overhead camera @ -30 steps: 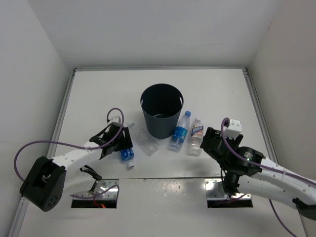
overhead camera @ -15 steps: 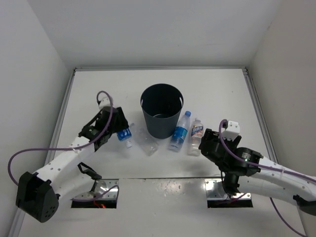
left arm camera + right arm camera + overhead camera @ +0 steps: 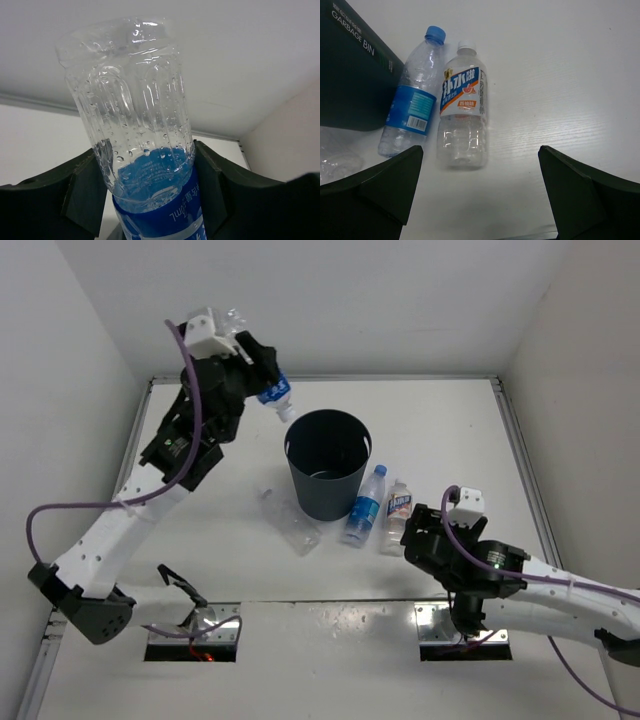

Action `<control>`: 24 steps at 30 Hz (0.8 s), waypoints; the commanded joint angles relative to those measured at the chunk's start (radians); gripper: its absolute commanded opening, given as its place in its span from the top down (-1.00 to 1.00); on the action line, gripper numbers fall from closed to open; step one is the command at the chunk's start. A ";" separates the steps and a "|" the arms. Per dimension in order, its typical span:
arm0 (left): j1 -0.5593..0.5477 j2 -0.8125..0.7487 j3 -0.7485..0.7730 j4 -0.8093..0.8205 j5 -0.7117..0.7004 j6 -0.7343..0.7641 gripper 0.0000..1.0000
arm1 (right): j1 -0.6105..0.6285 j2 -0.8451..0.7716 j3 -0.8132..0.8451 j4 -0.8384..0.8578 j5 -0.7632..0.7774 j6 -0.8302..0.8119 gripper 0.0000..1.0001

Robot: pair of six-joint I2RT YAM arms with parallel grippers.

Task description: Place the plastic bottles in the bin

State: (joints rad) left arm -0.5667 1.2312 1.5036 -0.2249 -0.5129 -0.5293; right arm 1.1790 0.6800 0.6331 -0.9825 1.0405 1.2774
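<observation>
**Above the bin's far-left rim, one bottle gripped cap-down**

Around the bin (image 3: 328,462) spreads a flat white table (image 3: 200,460), closed in by plain white walls (image 3: 330,300) on three sides, with a metal rail along each table edge.

The bin stands upright near the middle of the table. It is dark, round and tapering, and the right wrist view shows "GARBAGE BIN" printed on its side (image 3: 350,75). Its inside is dark apart from a faint glint at the bottom, and I cannot tell what that glint is.

The left gripper (image 3: 262,375) is raised above and to the far left of the bin. Its jaws are partly closed and clamped on a blue-labelled bottle (image 3: 272,392), which is tilted with its cap end pointing down toward the rim. In the left wrist view this bottle (image 3: 145,150) sits between the two dark fingers (image 3: 80,195), with droplets inside its clear, dented body.

Three bottles lie on the table:
- A second blue-labelled bottle (image 3: 364,506) with a blue cap lies against the bin's right wall (image 3: 412,115).
- A white-and-blue-labelled bottle (image 3: 398,516) lies just beside that one, on the side away from the bin (image 3: 461,117).
- An unlabelled bottle (image 3: 290,525), clear and crumpled, lies at the bin's near-left foot.

The right gripper (image 3: 415,530) hangs low, near and to the right of the bin. Its jaws are spread as wide as they go and grasp nothing, and the white-and-blue-labelled bottle lies just ahead of its fingers (image 3: 380,195)
</observation>
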 commanded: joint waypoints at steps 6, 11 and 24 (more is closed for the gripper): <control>-0.263 0.191 0.076 0.145 -0.182 0.198 -0.04 | 0.027 -0.036 -0.004 -0.022 0.050 0.051 -1.00; -0.349 0.234 0.044 0.188 -0.268 0.219 -0.06 | 0.067 -0.057 -0.013 -0.054 0.070 0.086 -1.00; -0.383 0.278 -0.045 0.240 -0.415 0.250 -0.49 | 0.085 -0.066 -0.013 -0.064 0.079 0.108 -1.00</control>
State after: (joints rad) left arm -0.9375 1.5078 1.4776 -0.0357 -0.8829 -0.2962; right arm 1.2491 0.6197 0.6262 -1.0431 1.0756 1.3636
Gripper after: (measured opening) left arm 0.736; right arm 0.996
